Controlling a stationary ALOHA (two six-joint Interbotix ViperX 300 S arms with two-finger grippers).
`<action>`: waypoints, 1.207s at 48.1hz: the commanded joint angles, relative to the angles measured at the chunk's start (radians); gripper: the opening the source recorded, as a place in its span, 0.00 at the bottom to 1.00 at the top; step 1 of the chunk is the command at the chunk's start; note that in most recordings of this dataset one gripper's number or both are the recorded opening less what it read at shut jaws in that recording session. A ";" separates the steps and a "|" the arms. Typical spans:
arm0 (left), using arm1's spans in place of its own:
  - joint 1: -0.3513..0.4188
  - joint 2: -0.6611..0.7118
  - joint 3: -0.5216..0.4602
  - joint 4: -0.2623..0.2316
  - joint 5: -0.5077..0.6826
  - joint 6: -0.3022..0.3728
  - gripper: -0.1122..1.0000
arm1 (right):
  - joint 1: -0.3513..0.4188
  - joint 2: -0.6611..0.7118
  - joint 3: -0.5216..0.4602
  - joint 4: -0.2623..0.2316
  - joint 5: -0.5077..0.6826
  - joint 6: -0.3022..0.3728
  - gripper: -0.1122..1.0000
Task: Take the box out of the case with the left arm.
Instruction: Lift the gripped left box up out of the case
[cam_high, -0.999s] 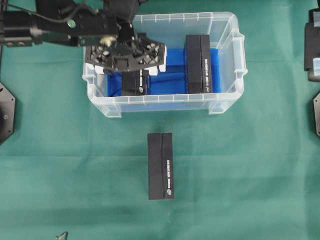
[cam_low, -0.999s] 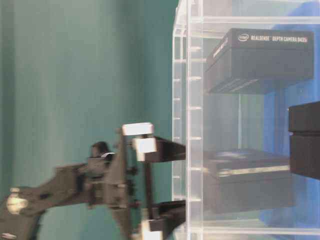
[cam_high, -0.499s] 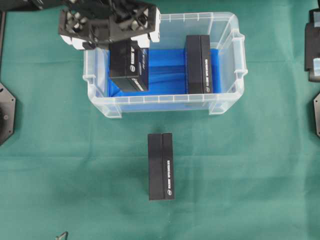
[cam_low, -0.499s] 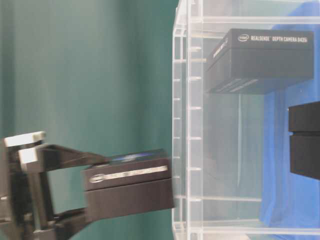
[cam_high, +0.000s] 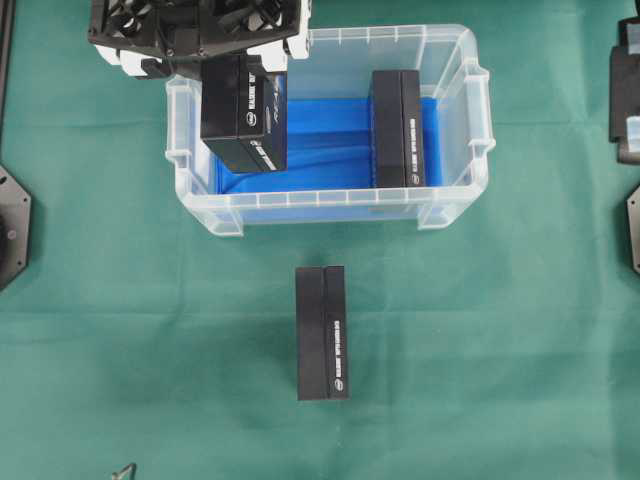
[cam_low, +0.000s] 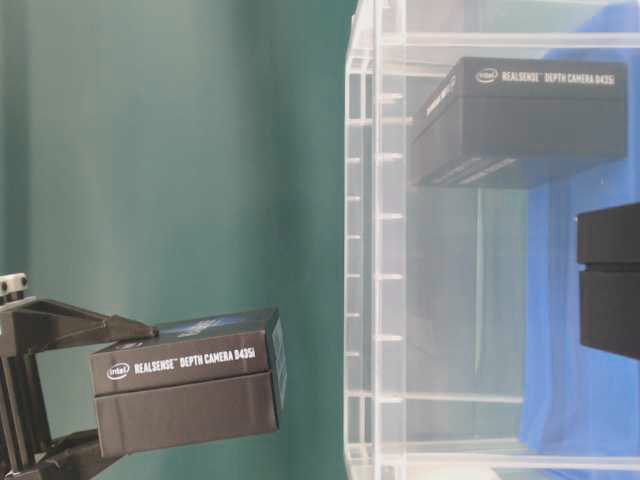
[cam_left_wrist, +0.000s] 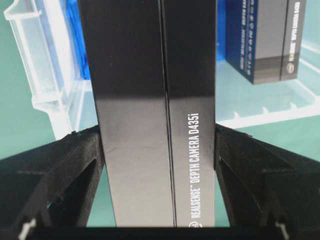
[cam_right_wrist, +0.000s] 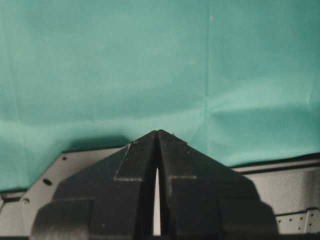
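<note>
With its claw (cam_left_wrist: 157, 150) clamped across the box (cam_high: 244, 112), the left arm holds it clear above the case (cam_high: 455, 200), beside the one box inside.

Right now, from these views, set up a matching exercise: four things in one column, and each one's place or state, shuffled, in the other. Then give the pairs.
Things:
1. held box
2. second box
3. third box
4. right gripper

Places or states:
A. lying on the green cloth in front of the case
B. shut, over bare cloth
C. clamped in the left gripper, lifted above the case's left end
D. standing inside the case, right part

Pairs: 1-C, 2-D, 3-A, 4-B
</note>
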 joint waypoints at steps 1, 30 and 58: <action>0.003 -0.031 -0.029 0.003 -0.002 -0.002 0.67 | 0.002 0.000 -0.011 -0.003 -0.006 0.002 0.10; 0.003 -0.034 -0.017 0.003 -0.002 -0.003 0.67 | 0.002 0.000 -0.011 -0.003 -0.006 0.002 0.10; -0.008 -0.037 -0.006 0.005 -0.003 -0.012 0.67 | 0.000 0.000 -0.011 -0.003 -0.006 0.002 0.10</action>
